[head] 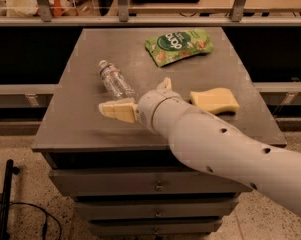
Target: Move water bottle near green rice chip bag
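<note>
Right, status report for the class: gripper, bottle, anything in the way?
Gripper open, low at water bottle's base end. Bottle lying on table, apart from green rice chip bag. Yellow sponge right of arm.

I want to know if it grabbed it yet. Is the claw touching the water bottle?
Cannot tell. In the camera view, the open claw is right by the bottom end of the water bottle; no contact or gap shows plainly.

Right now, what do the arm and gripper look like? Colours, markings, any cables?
The arm is a thick, smooth off-white tube with a rounded wrist and small dark round holes dotted along it. The gripper, over the table at the water bottle, has two flat, tapered cream-yellow fingers. No cables or printed markings show.
</note>
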Tool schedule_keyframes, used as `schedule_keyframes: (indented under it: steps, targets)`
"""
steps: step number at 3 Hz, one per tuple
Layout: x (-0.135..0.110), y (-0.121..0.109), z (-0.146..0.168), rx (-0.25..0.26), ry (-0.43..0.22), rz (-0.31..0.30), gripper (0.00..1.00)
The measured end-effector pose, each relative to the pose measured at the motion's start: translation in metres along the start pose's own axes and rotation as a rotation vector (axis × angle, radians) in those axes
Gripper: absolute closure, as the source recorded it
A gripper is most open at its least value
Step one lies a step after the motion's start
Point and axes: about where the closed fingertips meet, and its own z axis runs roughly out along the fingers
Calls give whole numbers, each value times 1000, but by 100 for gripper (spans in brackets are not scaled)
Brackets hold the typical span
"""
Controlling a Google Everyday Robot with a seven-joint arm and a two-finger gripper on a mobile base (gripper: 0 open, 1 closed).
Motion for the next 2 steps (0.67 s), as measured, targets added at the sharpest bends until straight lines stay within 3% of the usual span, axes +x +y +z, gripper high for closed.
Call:
schedule_keyframes:
  steps: [2]
  targets:
    - [2, 12, 34, -20, -6, -20, 0]
